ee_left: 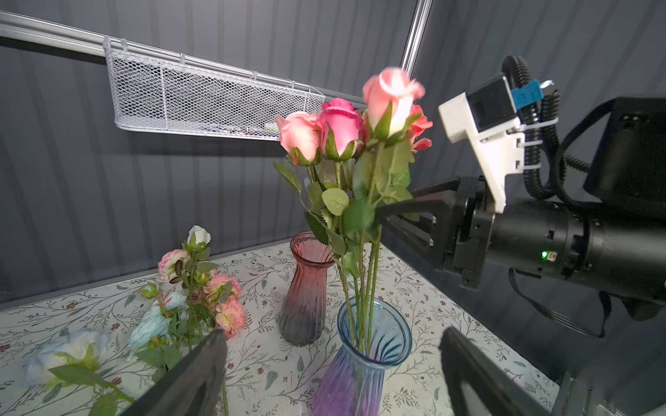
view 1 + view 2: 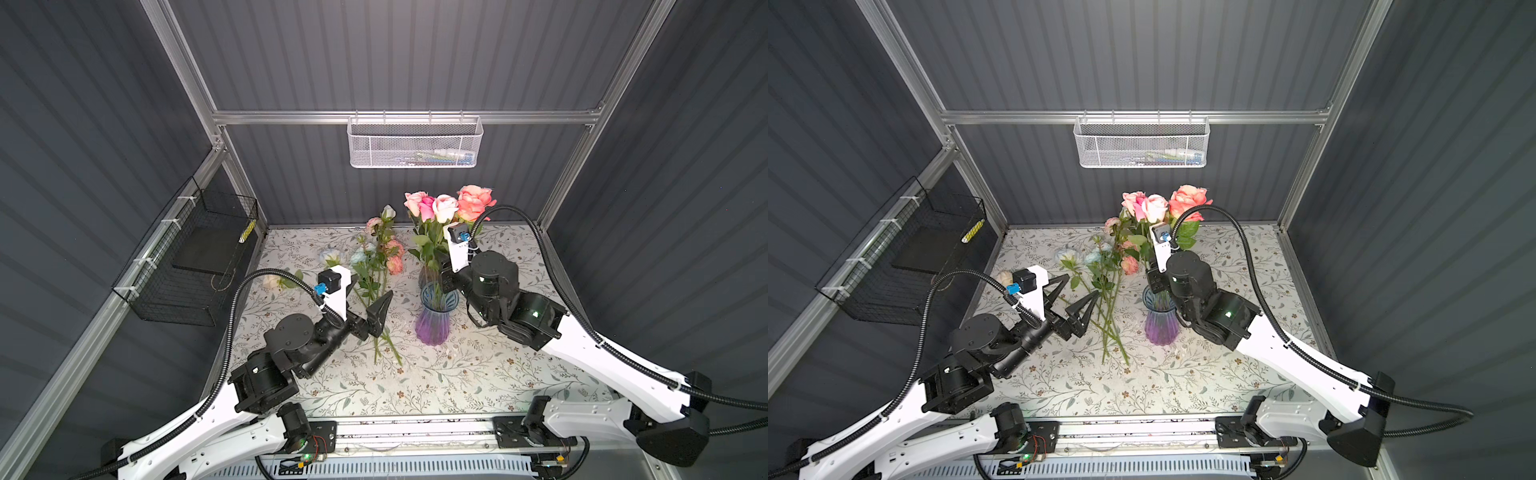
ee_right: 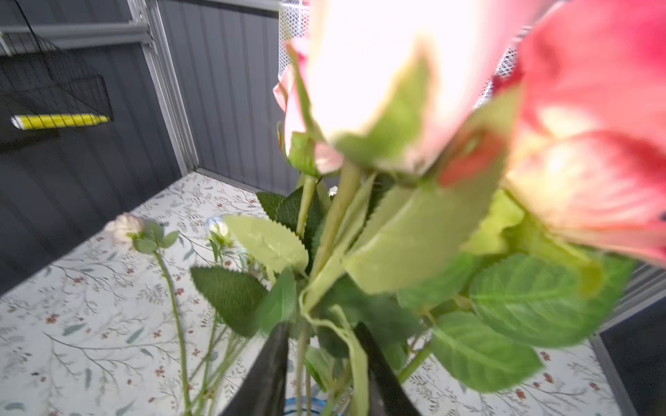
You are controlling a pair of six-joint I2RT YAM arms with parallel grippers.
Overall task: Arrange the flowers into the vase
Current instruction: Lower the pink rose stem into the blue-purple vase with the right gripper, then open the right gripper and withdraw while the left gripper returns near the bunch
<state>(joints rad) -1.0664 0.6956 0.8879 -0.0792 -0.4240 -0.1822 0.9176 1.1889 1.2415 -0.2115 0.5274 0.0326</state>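
Note:
The vase (image 2: 434,320) (image 2: 1160,324) (image 1: 360,360) is ribbed blue-and-purple glass and stands mid-table. Several pink and coral roses (image 2: 444,205) (image 2: 1158,203) (image 1: 346,126) stand in it with their stems upright. My right gripper (image 3: 322,329) (image 1: 393,203) is open above the vase mouth. Its fingers lie either side of the leafy stems with a gap showing. More flowers (image 2: 380,266) (image 2: 1108,270) (image 1: 201,288), pink, white and pale blue, lie on the table to the left. My left gripper (image 2: 373,286) (image 2: 1082,284) (image 1: 331,338) hangs wide open and empty over their stems.
An empty red-to-grey glass vase (image 2: 428,276) (image 1: 306,288) stands just behind the blue one. A white mesh basket (image 2: 415,145) hangs on the back rail. On the left wall is a black wire basket (image 2: 195,257). The table (image 2: 478,374) has a floral cloth.

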